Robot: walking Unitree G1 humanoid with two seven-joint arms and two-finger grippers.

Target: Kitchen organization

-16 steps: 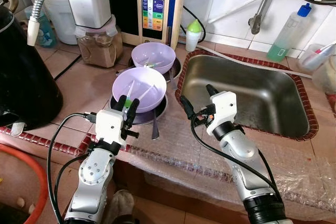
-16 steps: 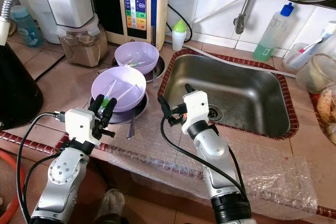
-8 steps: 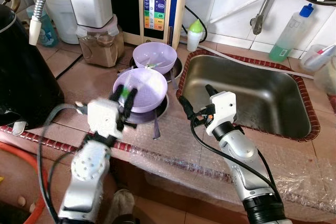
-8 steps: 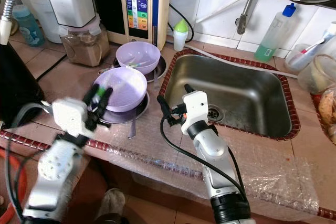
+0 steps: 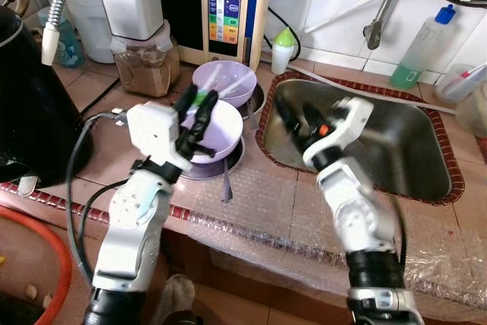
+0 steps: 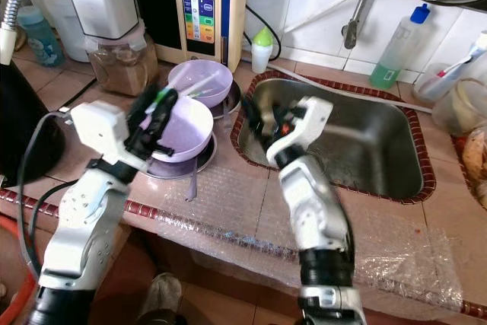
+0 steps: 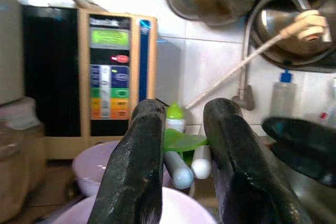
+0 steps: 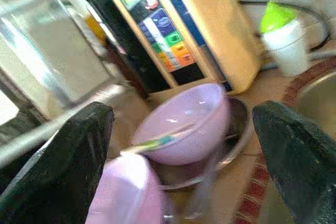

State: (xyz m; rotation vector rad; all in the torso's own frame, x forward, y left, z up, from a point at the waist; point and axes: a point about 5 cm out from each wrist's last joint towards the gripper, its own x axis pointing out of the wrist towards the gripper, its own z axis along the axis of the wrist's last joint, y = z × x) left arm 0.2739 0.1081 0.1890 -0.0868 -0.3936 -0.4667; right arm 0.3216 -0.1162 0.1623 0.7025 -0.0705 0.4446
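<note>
Two lilac bowls sit on metal plates left of the sink [image 5: 426, 150]. The near bowl [image 5: 221, 133] lies just below my left gripper [image 5: 199, 106], which is raised over its far rim. That gripper is shut on green-and-white utensils [image 7: 181, 167], whose white handles and green part show between the black fingers [image 7: 137, 166]. The far bowl [image 5: 228, 80] holds a few more utensils. My right gripper [image 5: 293, 118] is blurred and hangs open above the sink's left rim. In the right wrist view its fingers [image 8: 58, 145] stand wide apart, facing both bowls.
A water ioniser [image 5: 228, 5] and a jar of brown powder [image 5: 144, 66] stand behind the bowls. A black kettle [image 5: 30, 112] fills the left. A small green-capped bottle [image 5: 281, 49] and a green soap bottle [image 5: 418, 51] line the back. Bubble wrap [image 5: 259, 211] covers the front edge.
My left gripper has risen from the near bowl's front rim, carrying the utensils up toward the far bowl. My right gripper has swung up and farther over the sink's left rim.
</note>
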